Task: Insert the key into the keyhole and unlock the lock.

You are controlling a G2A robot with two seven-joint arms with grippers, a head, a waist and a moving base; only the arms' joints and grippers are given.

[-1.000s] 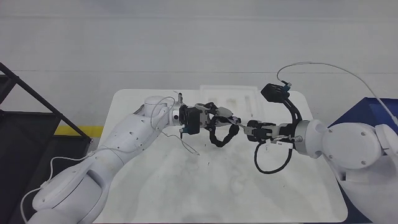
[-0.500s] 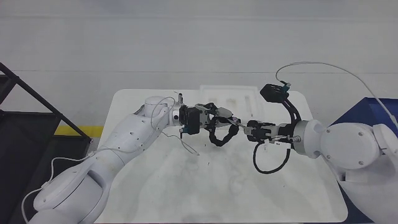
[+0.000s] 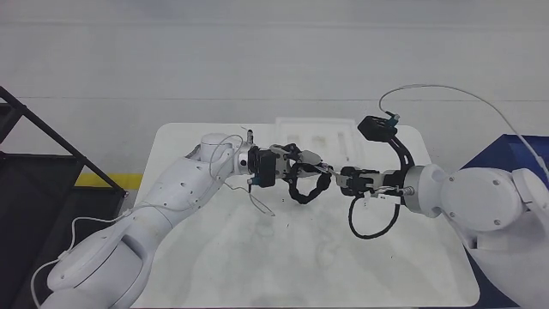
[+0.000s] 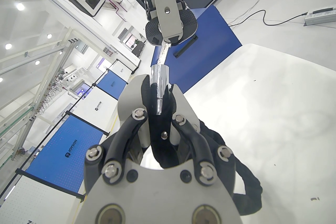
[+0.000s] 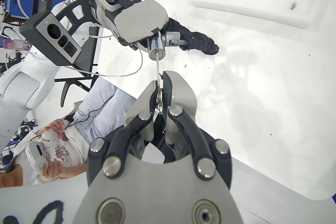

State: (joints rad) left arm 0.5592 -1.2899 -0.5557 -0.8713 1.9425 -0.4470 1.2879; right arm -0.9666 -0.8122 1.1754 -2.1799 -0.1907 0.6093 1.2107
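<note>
Chrome lock [image 5: 156, 47], trailing its black cable loop [image 5: 199, 42], is hanging above the table's [image 3: 257, 249] middle, and I am clamping it in the left gripper [image 4: 157, 89]. My right gripper [image 5: 161, 86] is pinching the key [image 4: 164, 51], whose blade is entering the keyhole [image 5: 157, 53]. I am judging insertion partial and the unlocking turn not yet done.

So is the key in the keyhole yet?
In. The key runs from the right hand straight into the end of the lock held by the left hand. How deep, cannot tell.
</note>
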